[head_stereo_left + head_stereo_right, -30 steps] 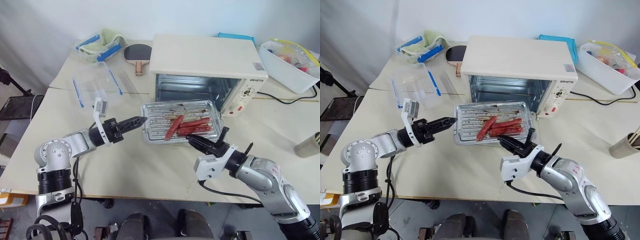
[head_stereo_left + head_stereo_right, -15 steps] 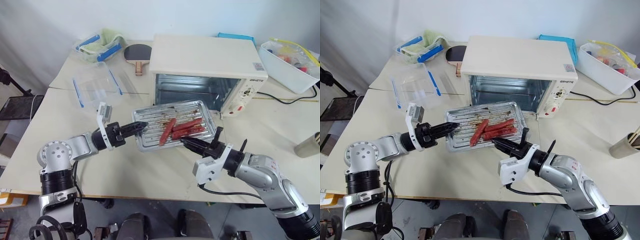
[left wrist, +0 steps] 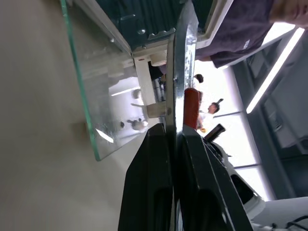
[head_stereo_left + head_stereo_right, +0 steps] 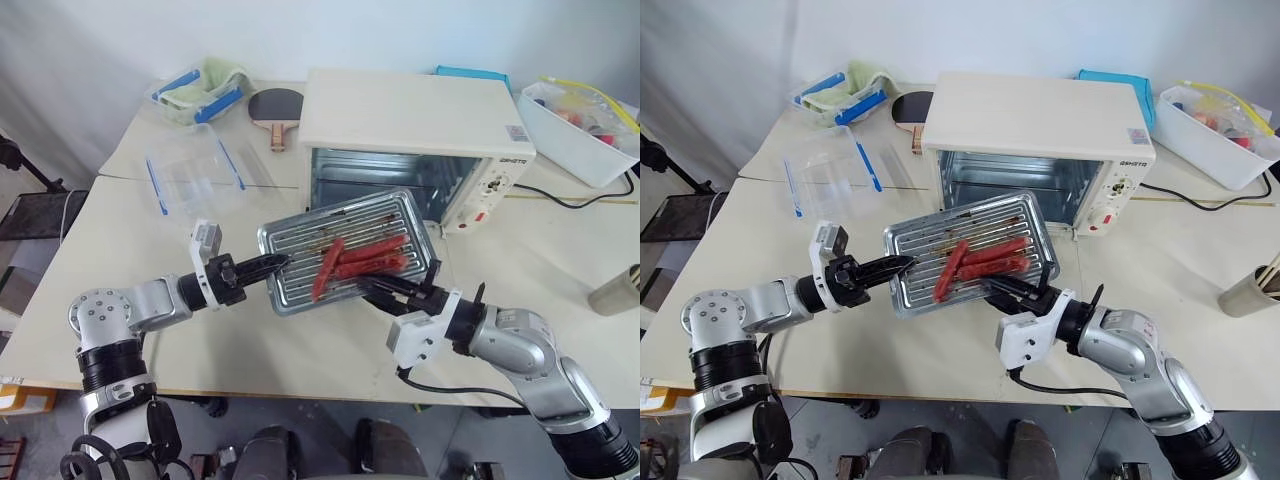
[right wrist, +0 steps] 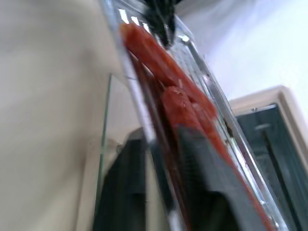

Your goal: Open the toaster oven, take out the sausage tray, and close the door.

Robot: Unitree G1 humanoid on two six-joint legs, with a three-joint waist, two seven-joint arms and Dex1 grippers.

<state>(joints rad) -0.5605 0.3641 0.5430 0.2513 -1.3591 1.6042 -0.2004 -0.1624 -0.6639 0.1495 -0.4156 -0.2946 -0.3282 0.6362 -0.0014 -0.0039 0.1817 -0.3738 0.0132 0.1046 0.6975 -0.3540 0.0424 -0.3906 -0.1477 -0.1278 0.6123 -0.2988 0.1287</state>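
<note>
Left gripper (image 4: 277,263): clamped on sausage tray (image 4: 345,248) left edge.
Right gripper (image 4: 377,285): jaws parted astride tray's near rim.
Tray: tilted, airborne.
Toaster oven (image 4: 415,150): door down.

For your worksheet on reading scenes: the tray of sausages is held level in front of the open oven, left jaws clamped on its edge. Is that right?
Not level. The tray is tilted slightly, as the left eye view shows. The rest holds: it is in front of the open oven, the left gripper clamped on its edge.
</note>
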